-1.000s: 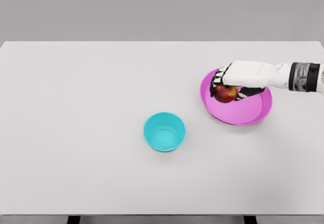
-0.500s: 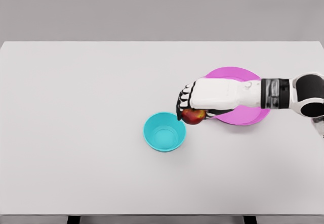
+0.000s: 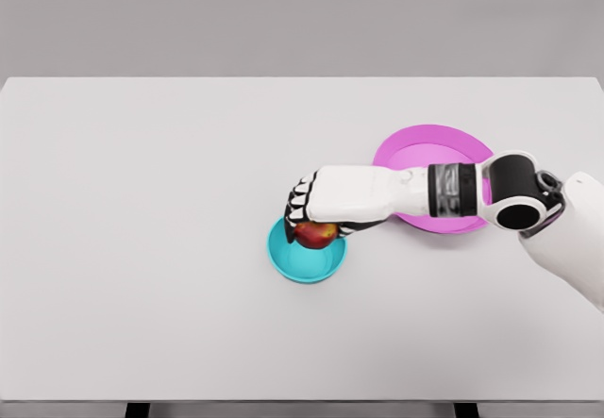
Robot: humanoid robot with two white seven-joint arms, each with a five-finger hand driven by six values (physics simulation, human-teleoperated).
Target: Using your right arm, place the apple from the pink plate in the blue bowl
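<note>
My right hand (image 3: 308,222) reaches in from the right and hovers over the blue bowl (image 3: 294,265), fingers curled around the red apple (image 3: 314,235). The apple hangs just above the bowl's opening, partly covered by the hand. Behind the forearm lies the pink plate (image 3: 429,144), with nothing on its visible part. The left arm does not show in the head view.
The white table (image 3: 142,201) spreads wide to the left and front of the bowl. My right forearm and elbow (image 3: 514,201) cross over the plate's near half. Two dark table legs peek out at the bottom edge.
The right hand has carried the apple leftward from the plate's edge to above the bowl. The plate now lies bare behind the arm.
</note>
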